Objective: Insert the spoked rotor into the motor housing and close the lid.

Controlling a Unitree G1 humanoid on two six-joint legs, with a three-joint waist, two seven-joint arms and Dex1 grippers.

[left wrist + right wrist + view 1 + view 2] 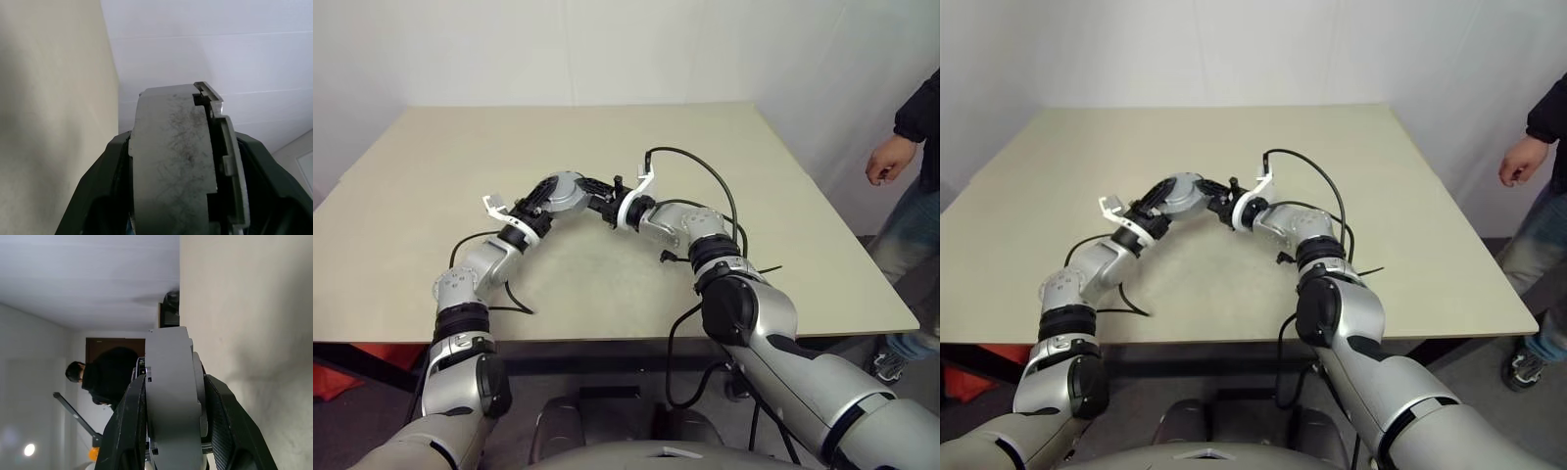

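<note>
The motor housing (173,161) and lid (230,161) are held edge-on above the middle of the table (783,196), clamped together between both grippers. The main risk is misalignment: if the lid's notches do not seat in the housing's rim, squeezing could jam it askew, or a slipping grip could drop the stack onto the table. The housing is scuffed grey metal with a stepped rim; the lid is thinner and notched. The left gripper (552,190) grips housing and lid; the right gripper (609,208) pinches the same grey assembly. A person's hand (889,160) hangs at the far right.
</note>
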